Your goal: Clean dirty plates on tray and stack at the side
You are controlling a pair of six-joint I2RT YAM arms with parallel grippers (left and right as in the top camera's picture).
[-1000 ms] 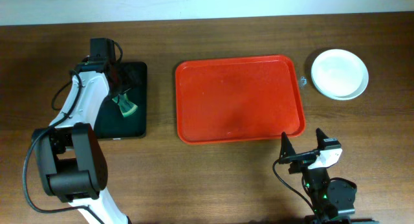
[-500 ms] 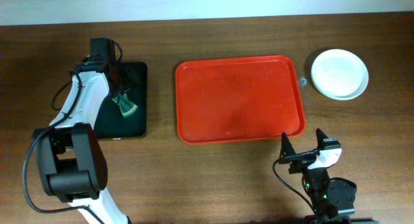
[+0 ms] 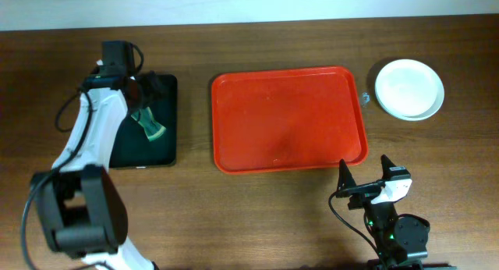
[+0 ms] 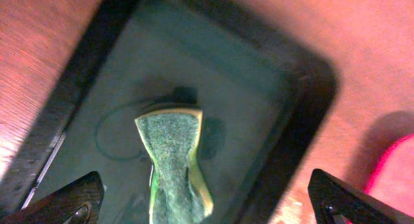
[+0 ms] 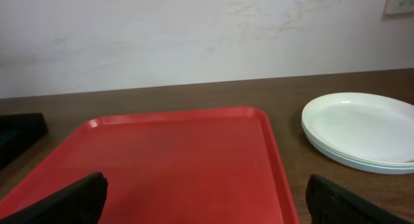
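Note:
The red tray (image 3: 289, 119) lies mid-table with nothing on it; it also fills the lower part of the right wrist view (image 5: 174, 166). The white plates (image 3: 409, 89) sit stacked on the table right of the tray, also seen in the right wrist view (image 5: 362, 133). My left gripper (image 3: 140, 106) is open above the black tray, with a green sponge (image 4: 173, 160) lying below its fingertips (image 4: 207, 201), not gripped. My right gripper (image 3: 364, 179) is open and empty at the tray's near right corner (image 5: 204, 198).
The smaller black tray (image 3: 160, 145) sits at the left of the table and holds the green sponge (image 3: 150, 126). A small clear object (image 3: 364, 97) lies between the red tray and the plates. A pale wall runs behind the table.
The left arm has lifted a little. The sponge stays on the black tray. The right arm has not moved.

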